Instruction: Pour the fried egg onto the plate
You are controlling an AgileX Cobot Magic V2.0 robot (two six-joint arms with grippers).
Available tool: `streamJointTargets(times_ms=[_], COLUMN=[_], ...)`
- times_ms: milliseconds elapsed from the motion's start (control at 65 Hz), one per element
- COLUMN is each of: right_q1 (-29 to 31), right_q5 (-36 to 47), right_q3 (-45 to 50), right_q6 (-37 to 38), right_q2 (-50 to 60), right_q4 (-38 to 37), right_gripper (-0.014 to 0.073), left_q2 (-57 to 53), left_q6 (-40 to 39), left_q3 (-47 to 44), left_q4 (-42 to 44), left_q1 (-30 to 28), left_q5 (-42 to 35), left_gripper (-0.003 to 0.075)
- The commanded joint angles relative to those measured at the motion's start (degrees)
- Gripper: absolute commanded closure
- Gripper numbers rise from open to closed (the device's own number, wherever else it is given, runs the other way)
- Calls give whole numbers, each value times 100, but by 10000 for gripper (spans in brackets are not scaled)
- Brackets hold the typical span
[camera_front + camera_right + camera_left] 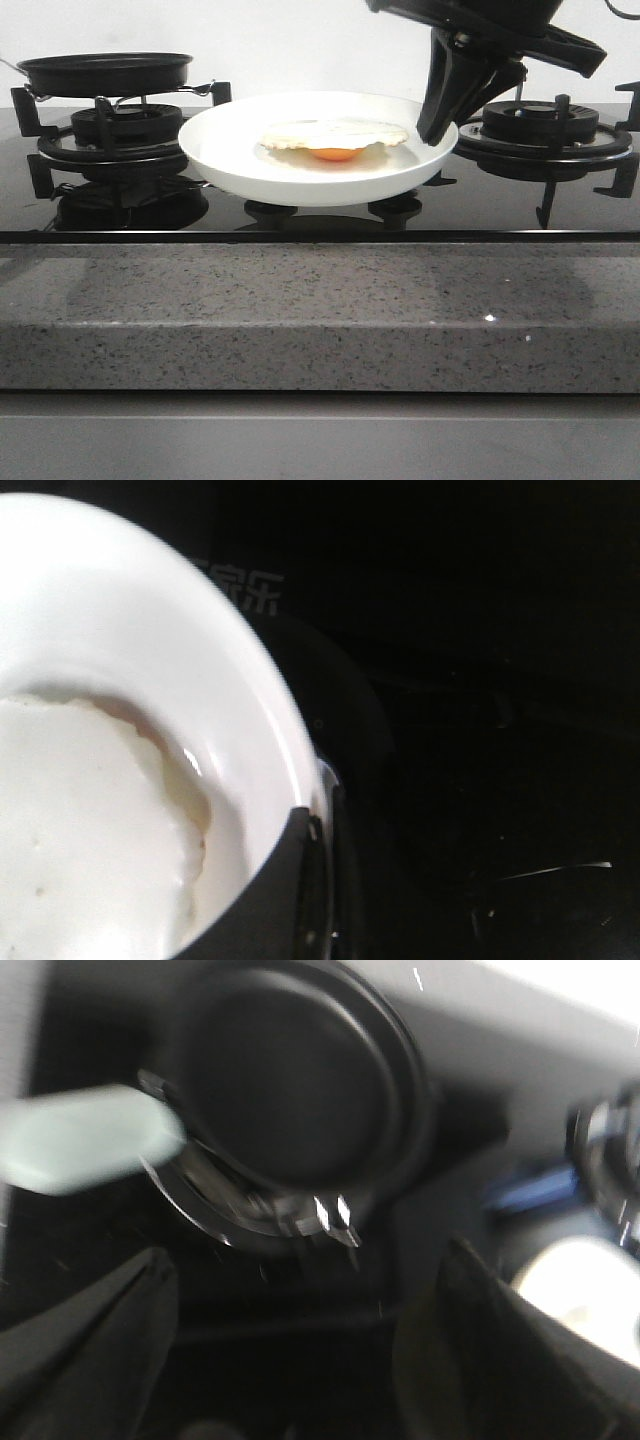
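Glossy black hob (320,215): right fingers (436,125) seemingly grip plate (230,150) holding fried egg (335,138); left fingers (90,1350) spread.

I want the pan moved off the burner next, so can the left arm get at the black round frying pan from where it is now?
Probably yes. The black round frying pan sits alone on the left burner, its pale handle sticking out just ahead of the left gripper, whose fingers stand apart. Nothing shows between them, though this view is blurred.
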State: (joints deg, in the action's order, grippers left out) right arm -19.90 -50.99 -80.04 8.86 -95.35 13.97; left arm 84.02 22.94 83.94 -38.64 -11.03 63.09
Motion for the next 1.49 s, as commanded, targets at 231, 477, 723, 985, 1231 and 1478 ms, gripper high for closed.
streamJointTargets(times_ms=[231,477,723,985,1231,1478], right_q1=[-3,-3,-3,-3,-3,-3], right_q5=[135,135,135,135,135,135], right_q3=[-158,-158,-158,-158,-158,-158], right_q6=[-44,-44,-44,-44,-44,-44], right_q2=[183,183,183,183,183,183], right_q4=[-66,-66,-66,-66,-66,-66], right_gripper=[663,663,663,663,663,663], left_q2=[-1262,-2469,-3912,-5064,-5413,-5413], left_q6=[-2154,-2434,-2970,-2970,-2970,-2970], left_q3=[-84,-1179,-2358,-3440,-3921,-3921], left_q4=[3611,3939,4173,4116,4116,4116], left_q1=[2143,2374,2374,2374,2374,2374], left_q5=[-201,-778,-1404,-1618,-1777,-1819], left_gripper=[195,195,195,195,195,195])
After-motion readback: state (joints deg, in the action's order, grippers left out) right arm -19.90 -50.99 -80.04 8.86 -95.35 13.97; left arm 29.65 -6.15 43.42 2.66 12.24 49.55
